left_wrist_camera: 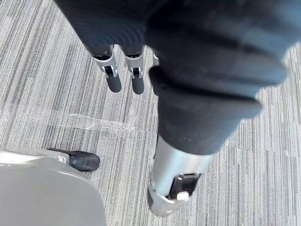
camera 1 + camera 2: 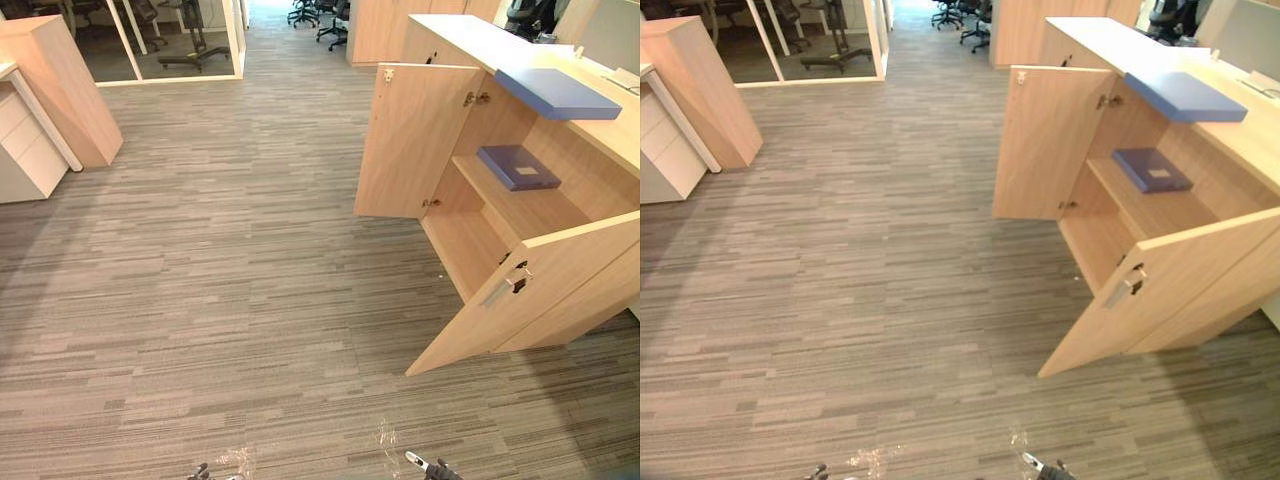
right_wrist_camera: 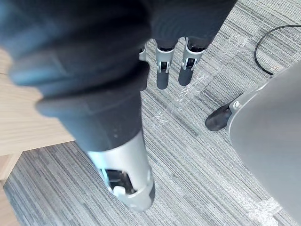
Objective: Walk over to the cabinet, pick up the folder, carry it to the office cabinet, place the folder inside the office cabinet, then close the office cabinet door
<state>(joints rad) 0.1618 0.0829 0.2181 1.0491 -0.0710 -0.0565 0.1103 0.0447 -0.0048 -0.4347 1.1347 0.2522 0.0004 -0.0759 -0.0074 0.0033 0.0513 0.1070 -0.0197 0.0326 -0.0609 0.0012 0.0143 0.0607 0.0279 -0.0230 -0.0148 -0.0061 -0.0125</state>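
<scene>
**Dark blue folder** (image 2: pixel 518 167): lies flat on the shelf (image 2: pixel 530 212) inside the office cabinet (image 2: pixel 470 40), at 2 o'clock, both doors (image 2: pixel 540 290) wide open.

**Lighter blue folder** (image 2: pixel 557 93): on the cabinet top at 1 o'clock, overhanging the edge.

**Handling (either folder, judged):** light, stiff, smooth-covered, liable to slide. Take it at a free edge, thumb above and fingers beneath.

**Left hand** (image 1: pixel 113 75) and **right hand** (image 3: pixel 162 70): hang at 6 o'clock, fingers straight and slightly apart, aimed at the carpet (image 2: pixel 220 280), holding nothing.

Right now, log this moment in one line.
left hand: open, empty | right hand: open, empty | cabinet: both doors open | dark folder: on inner shelf | light-blue folder: on cabinet top
</scene>
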